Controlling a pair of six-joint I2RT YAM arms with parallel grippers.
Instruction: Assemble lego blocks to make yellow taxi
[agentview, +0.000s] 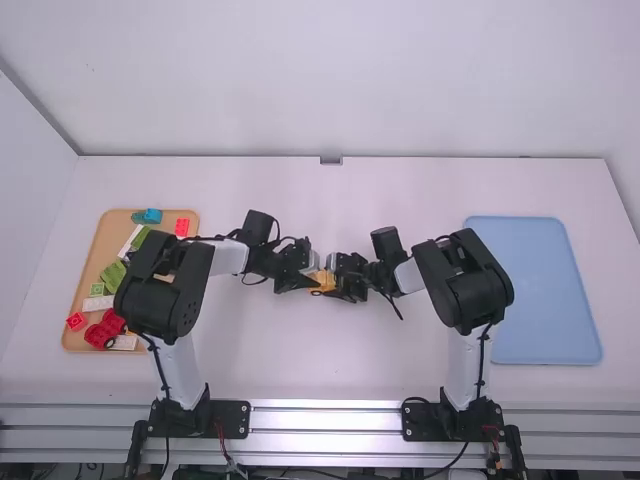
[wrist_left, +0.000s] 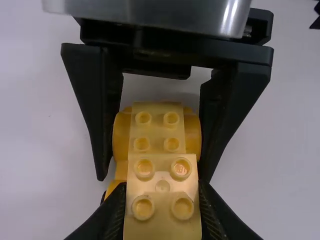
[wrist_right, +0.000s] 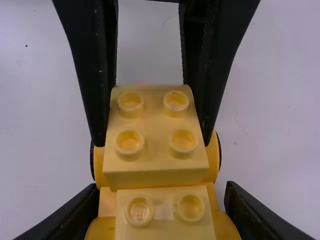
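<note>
At the near edge of the white table (agentview: 330, 376), both arms stand on black bases, left base (agentview: 205, 415) and right base (agentview: 455, 418), by a metal rail (agentview: 325, 415). Just beyond, on the left, lies a tan tray (agentview: 72, 340). In its near part are a white block (agentview: 122, 343), a red car base (agentview: 103, 331) and a red block (agentview: 77, 321); past them come another white block (agentview: 98, 303) and green blocks (agentview: 112, 274).

Around the middle of the table, between the arms, the two grippers meet over the yellow taxi body (agentview: 322, 281). The right gripper (agentview: 337, 279) has its jaws closed against the sides of the taxi body, one on each side. The left gripper (agentview: 313, 275) has its jaws closed on a yellow four-stud block (wrist_left: 162, 200), gripped by its sides. This block is at one end of a second yellow studded block (wrist_left: 157, 127) on the taxi body; whether it is pressed fully home I cannot tell. Black wheels (wrist_right: 219, 150) show at the body's sides.

Off to the right lies a flat blue tray (agentview: 545, 300). At the tan tray's far end are a second red block (agentview: 182, 227) and a blue block (agentview: 153, 215).
</note>
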